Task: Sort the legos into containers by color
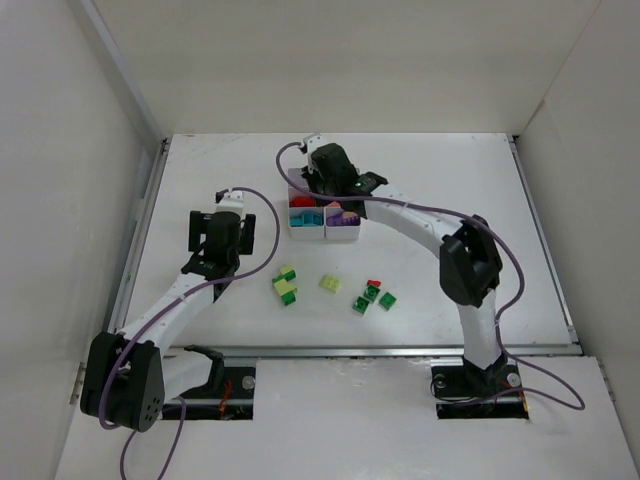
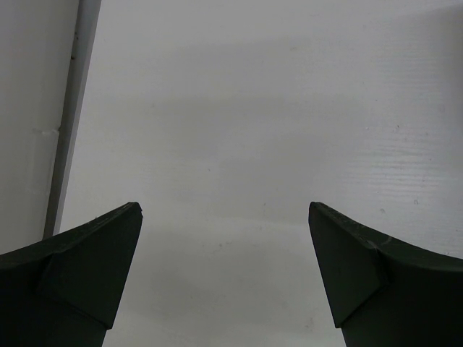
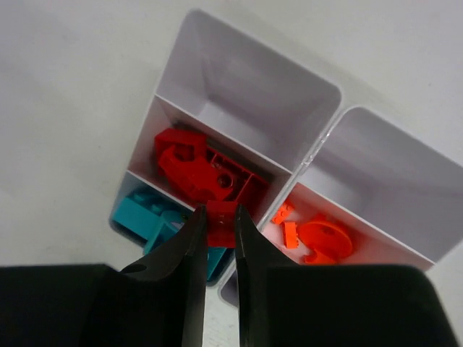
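The white organiser box (image 1: 324, 236) sits mid-table, with teal, red, orange and purple bricks in its compartments. My right gripper (image 1: 318, 186) hovers over it. In the right wrist view this gripper (image 3: 219, 211) is shut on a small red brick (image 3: 221, 225), held above the wall between the compartment of red bricks (image 3: 202, 170) and the one of teal bricks (image 3: 148, 213). Orange pieces (image 3: 318, 240) lie in the neighbouring cell. Loose legos lie in front of the box: green and yellow-green (image 1: 286, 286), yellow-green (image 1: 329, 284), green (image 1: 365, 298), red (image 1: 374, 284). My left gripper (image 1: 215, 232) is open and empty over bare table (image 2: 224, 210).
Two far compartments (image 3: 253, 79) of the box (image 3: 318, 148) hold nothing. A metal rail (image 2: 69, 123) runs along the table's left edge near my left gripper. White walls enclose the table on three sides.
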Controlling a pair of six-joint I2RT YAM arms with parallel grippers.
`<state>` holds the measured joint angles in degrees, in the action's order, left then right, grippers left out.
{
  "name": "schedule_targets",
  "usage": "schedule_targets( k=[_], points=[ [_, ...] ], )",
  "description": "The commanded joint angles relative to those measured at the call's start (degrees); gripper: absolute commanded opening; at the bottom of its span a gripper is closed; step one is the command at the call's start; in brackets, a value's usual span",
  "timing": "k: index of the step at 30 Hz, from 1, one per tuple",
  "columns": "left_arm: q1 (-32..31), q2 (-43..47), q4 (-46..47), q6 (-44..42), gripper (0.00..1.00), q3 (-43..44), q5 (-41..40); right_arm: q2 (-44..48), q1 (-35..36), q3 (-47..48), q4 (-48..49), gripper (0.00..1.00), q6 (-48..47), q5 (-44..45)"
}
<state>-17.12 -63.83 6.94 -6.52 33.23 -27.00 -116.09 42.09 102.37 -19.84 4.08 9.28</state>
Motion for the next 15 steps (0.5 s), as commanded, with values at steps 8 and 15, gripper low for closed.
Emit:
schedule_targets(
  k=[8, 15],
  points=[
    [0.2, 1.7, 0.0, 1.0, 1.00, 0.0, 0.0, -3.8, 0.4, 4.7, -0.6, 0.18, -0.8, 1.5],
    [0.2, 1.7, 0.0, 1.0, 1.00, -0.5, 0.0, -3.8, 0.4, 5.2, -1.7, 0.66, -1.4, 1.5]
  ],
)
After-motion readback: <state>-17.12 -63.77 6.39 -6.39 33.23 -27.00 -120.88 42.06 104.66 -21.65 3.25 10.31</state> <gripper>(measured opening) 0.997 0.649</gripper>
